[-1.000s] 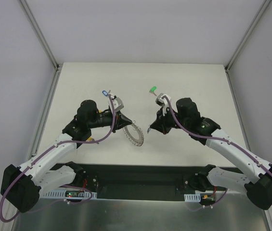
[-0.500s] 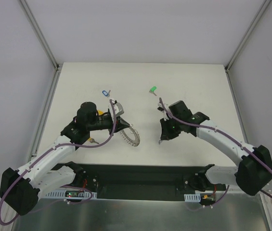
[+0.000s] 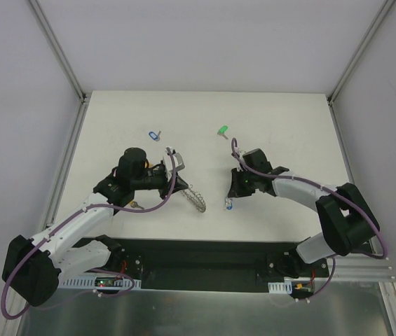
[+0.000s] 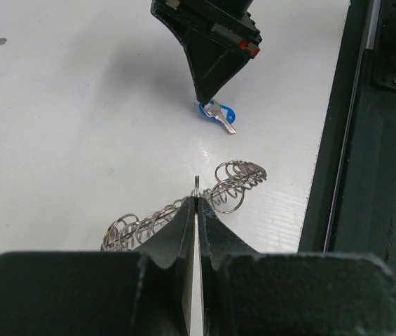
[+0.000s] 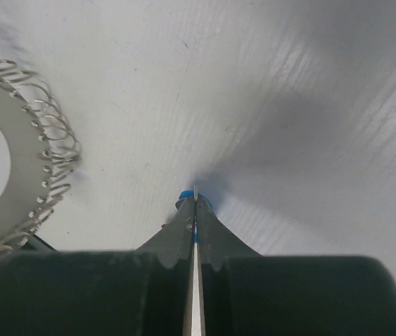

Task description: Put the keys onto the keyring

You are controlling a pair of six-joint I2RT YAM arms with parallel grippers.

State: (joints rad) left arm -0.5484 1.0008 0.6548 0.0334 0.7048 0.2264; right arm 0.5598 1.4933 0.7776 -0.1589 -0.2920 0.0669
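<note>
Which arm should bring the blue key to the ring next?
Right. The right gripper pinches the blue key near the keyring, and the left gripper is busy gripping that ring.

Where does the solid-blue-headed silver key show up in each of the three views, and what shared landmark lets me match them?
Top external: the blue-headed silver metal key lies right of centre on the table, at the right claw tip.
Left wrist: the key is upper centre, under the dark claw tip.
Right wrist: only a blue sliver of the key shows, centre, behind the closed fingertips.
Shared landmark: the silver wire-looped metal keyring, visible in all three views.
</note>
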